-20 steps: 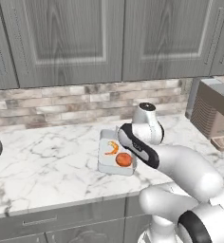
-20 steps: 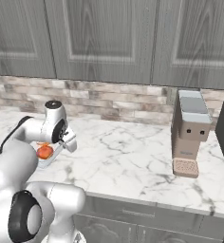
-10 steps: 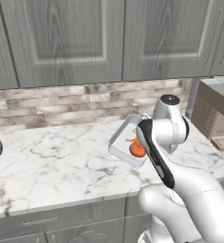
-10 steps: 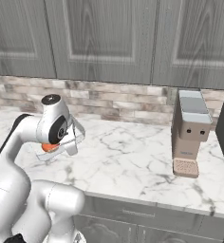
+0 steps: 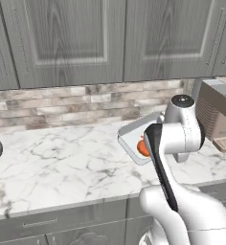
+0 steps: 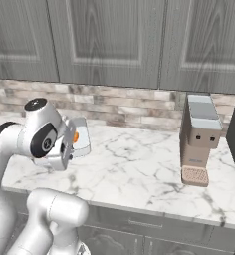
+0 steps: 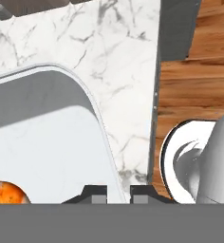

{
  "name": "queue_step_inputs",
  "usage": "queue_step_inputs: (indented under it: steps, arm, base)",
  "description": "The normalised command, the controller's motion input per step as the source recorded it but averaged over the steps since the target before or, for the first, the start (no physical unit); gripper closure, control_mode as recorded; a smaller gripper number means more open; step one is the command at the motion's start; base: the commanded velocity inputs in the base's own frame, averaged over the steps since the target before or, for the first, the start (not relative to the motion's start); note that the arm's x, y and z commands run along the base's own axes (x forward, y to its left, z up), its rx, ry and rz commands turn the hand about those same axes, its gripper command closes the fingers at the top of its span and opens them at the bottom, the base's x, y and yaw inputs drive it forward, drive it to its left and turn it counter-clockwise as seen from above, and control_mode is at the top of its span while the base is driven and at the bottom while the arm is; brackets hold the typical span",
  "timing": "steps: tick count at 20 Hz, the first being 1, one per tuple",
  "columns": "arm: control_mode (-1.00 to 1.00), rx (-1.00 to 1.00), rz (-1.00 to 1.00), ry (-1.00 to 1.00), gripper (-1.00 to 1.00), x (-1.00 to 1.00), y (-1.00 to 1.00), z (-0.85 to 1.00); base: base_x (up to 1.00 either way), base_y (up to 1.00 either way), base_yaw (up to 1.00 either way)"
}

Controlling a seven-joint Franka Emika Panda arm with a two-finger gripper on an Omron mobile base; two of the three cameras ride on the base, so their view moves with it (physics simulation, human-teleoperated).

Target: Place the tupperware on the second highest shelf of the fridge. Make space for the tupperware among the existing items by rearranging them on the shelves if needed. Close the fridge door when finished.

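In the left base view, the tupperware (image 5: pixel 136 139) is hanging up in the air above the white marble counter (image 5: pixel 62 162), held roughly level, with the orange food resting on its floor. The arm is covering the tool here. A brown coffee machine (image 5: pixel 218 115) is standing near on the right.

In the right base view, the tupperware (image 6: pixel 80 138) is poking out beside the arm's round white joint, well apart from the coffee machine (image 6: pixel 199 139). I think the next job is carrying it toward the fridge, and that should go slowly, with the box kept flat so nothing is spilling out.

In the hand view, the tool (image 7: pixel 118 193) is pinching the thin rim of the tupperware (image 7: pixel 61 137), jaws almost together. That is a small hold, so any swinging needs to be gentle.
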Motion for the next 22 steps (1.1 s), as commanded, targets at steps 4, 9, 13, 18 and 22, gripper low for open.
queue_step_inputs:
  steps: [4, 9, 13, 18, 22]
  arm:
    - [-1.0, 0.02, -0.13, 0.0, 1.0, -0.33, -0.01, 0.57]
    - [-1.0, 0.0, -0.03, 0.0, 1.0, -0.11, -0.03, 0.32]
    - [-1.0, 0.0, 0.0, 0.0, 1.0, 0.0, -0.05, 0.19]
    - [-1.0, 0.0, 0.0, 0.0, 1.0, 0.0, -0.04, 0.1]
    - [1.0, 0.0, 0.0, 0.0, 1.0, 0.01, 0.0, 0.0]
  base:
    - [0.0, 0.0, 0.0]
    - [0.0, 0.0, 0.0]
    - [0.0, 0.0, 0.0]
    - [0.0, 0.0, 0.0]
    - [-0.19, -0.04, 0.0]
